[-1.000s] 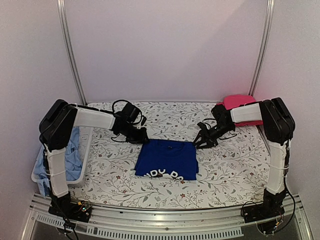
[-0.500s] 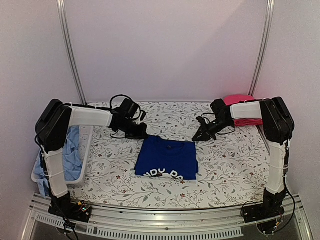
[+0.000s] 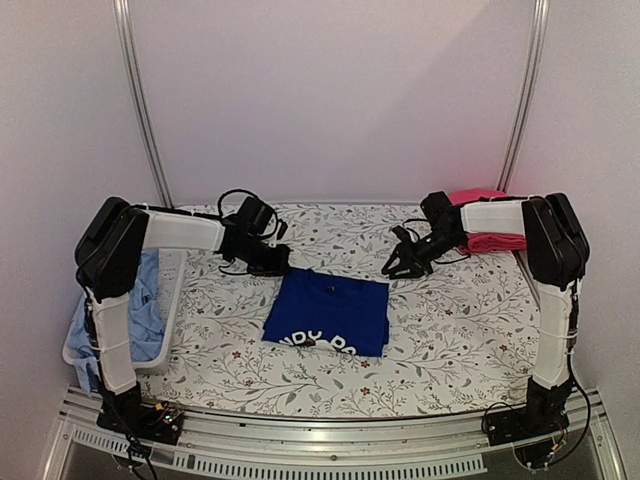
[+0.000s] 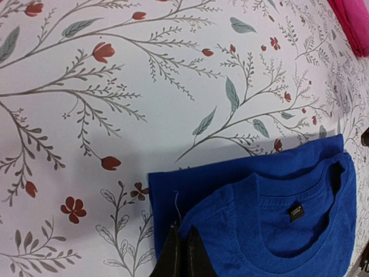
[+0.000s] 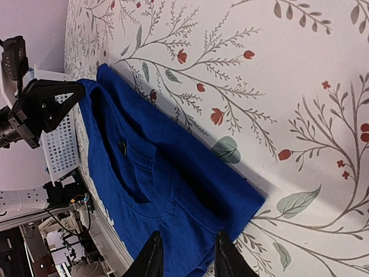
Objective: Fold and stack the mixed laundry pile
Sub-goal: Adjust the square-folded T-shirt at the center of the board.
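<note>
Change since the earlier frame: the royal-blue shirt [image 3: 326, 308] has slid a little leftward and now lies slightly askew, and the right gripper [image 3: 392, 268] has drawn back a touch from its far right corner. Floral table cover [image 3: 450, 330] — spread under the shirt on every side, with the shirt lying flat on it, folded to a rough rectangle. Left arm [image 3: 180, 232] and right arm [image 3: 495, 218] — white-cased, reaching in from either side toward the shirt's two far corners. White perforated basket [image 3: 172, 300] — well to the left of the shirt, at the cover's edge. Light-blue shirt [image 3: 148, 285] — in that basket, partly spilling over its rim. Red-pink garment [image 3: 478, 198] — folded, well beyond the shirt's far right corner and partly behind the right arm. White print [image 3: 322, 343] — lettering along the shirt's near edge, only partly showing. Left gripper [image 4: 183, 228] — jaws pressed together, tips at the shirt's far left shoulder; whether any cloth is pinched between them cannot be told. Right gripper, seen from its own wrist — jaws apart, nothing held, just off the shirt's far right corner. Neck label [image 4: 296, 212] — small and dark, inside the shirt's collar.
</note>
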